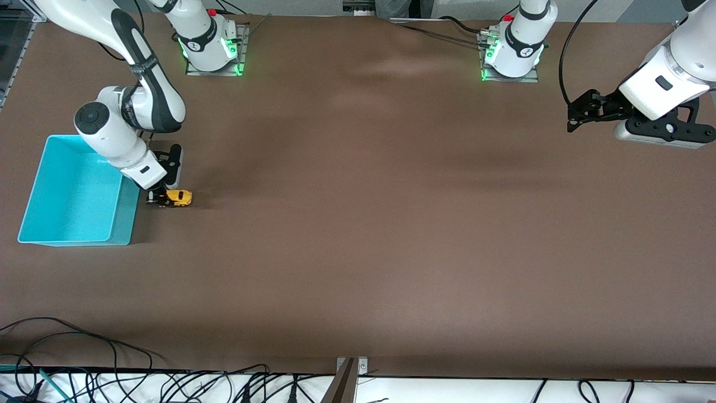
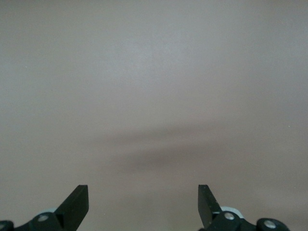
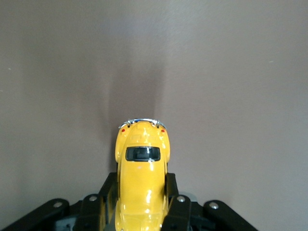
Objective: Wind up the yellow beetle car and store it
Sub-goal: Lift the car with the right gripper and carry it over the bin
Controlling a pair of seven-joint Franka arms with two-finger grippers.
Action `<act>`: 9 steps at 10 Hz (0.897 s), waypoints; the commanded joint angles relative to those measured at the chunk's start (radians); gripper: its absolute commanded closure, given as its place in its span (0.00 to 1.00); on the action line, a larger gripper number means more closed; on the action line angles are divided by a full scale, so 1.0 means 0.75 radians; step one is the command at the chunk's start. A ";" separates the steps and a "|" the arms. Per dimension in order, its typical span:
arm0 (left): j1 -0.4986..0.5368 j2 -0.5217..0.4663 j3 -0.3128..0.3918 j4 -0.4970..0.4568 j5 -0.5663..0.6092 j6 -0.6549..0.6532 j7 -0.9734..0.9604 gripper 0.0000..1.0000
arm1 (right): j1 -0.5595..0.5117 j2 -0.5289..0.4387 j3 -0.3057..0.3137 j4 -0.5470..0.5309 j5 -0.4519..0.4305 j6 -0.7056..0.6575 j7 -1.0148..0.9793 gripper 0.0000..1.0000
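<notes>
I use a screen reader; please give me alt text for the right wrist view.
The right gripper is shut on the yellow beetle car, one black finger against each side of it. The bare brown table fills the rest.

The yellow beetle car [image 3: 142,190] has a glossy, smooth shell that looks like painted metal or hard plastic, with bright highlights along its roof, a dark shiny window and a thin chrome-like bumper at one end. The right tool [image 3: 142,211], shut on the car's sides, is matt black plastic with small silvery metal screws. The left tool [image 2: 143,204] has the same dull black fingers. The desk [image 1: 358,224] is covered in a matt brown, cloth-like or paper-like sheet with faint wrinkles. The turquoise bin [image 1: 72,196] looks like smooth plastic with a soft sheen.
</notes>
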 commanded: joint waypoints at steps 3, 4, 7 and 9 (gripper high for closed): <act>0.003 -0.011 0.003 0.004 -0.001 -0.017 0.027 0.00 | -0.006 -0.172 -0.034 0.168 0.052 -0.446 -0.018 1.00; 0.003 -0.011 0.003 0.004 -0.001 -0.017 0.027 0.00 | -0.006 -0.194 -0.073 0.215 0.052 -0.542 -0.024 1.00; 0.003 -0.011 0.003 0.004 -0.001 -0.017 0.025 0.00 | -0.006 -0.203 -0.260 0.303 0.052 -0.690 -0.091 1.00; 0.003 -0.011 0.001 0.004 -0.001 -0.017 0.025 0.00 | -0.016 -0.150 -0.383 0.307 0.058 -0.670 -0.196 1.00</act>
